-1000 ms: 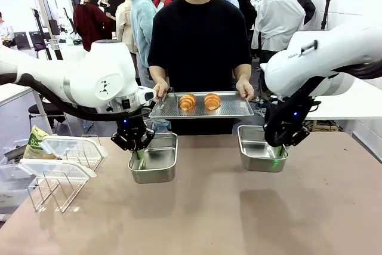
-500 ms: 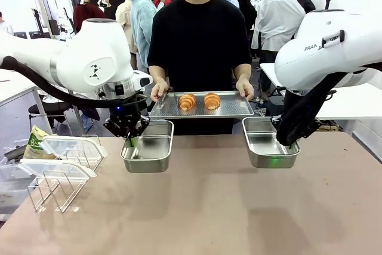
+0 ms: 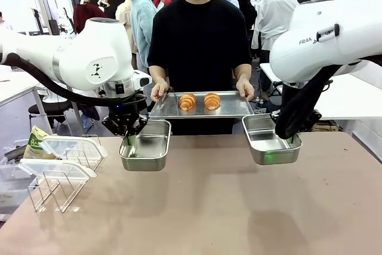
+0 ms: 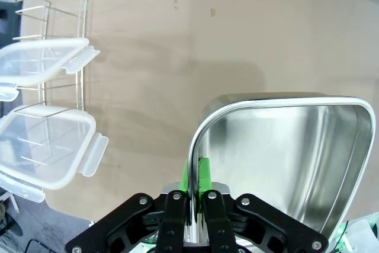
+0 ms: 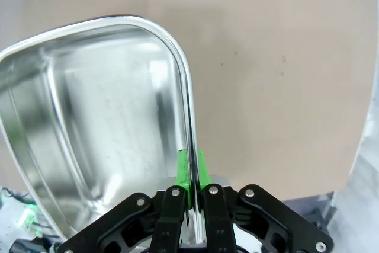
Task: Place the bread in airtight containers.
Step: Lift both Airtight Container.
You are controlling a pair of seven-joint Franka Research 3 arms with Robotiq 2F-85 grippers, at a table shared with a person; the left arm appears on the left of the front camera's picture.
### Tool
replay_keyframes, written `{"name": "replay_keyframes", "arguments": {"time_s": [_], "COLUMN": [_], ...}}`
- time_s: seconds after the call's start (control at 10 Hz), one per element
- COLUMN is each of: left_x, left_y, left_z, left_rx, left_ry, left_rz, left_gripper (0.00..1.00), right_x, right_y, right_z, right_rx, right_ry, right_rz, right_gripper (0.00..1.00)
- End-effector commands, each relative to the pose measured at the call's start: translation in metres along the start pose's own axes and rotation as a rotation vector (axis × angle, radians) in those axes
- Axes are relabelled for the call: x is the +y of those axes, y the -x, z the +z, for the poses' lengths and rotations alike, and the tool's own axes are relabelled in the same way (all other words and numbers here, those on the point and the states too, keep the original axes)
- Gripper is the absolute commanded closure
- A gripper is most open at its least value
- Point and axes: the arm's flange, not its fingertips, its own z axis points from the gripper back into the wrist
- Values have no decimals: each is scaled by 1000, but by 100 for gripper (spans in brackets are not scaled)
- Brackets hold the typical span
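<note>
Two tins pinched by their rims – rolls waiting on the tray.

Front: the left gripper [image 3: 128, 143] clamped the left end wall of the left tin [image 3: 148, 147], and the right gripper [image 3: 290, 138] clamped the right end wall of the right tin [image 3: 267, 146]. Both tins were empty and held above the table [image 3: 209, 207] near its far edge. Beyond that edge a person [image 3: 200, 40] held a tray [image 3: 236, 110] with the two rolls [image 3: 187, 102] side by side on it. Two lids [image 3: 65, 146] sat on a rack [image 3: 51, 192] at the left edge.
Left wrist: the green pads [image 4: 202, 173] were pressed on the tin's rim, one inside and one outside, with the lids and rack off to the side.
Right wrist: the same pinch on the other tin's wall – nothing inside it.
</note>
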Motion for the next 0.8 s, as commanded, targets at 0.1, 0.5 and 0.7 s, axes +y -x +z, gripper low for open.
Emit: {"name": "replay_keyframes", "arguments": {"time_s": [0.1,0.5,0.7], "left_x": [-1,-1,-1], "left_y": [-5,-3,-3], "left_z": [11,3,3], "left_rx": [-17,-6,-6], "left_ry": [-10,6,6], "left_rz": [37,3,3], "left_gripper": [100,100,100], "right_x": [7,5,5], "right_y": [-10,-6,-6], "right_z": [14,11,11], "right_rx": [5,6,6], "right_ry": [53,16,16], "right_rz": [-20,5,5], "right_gripper": [100,100,100]}}
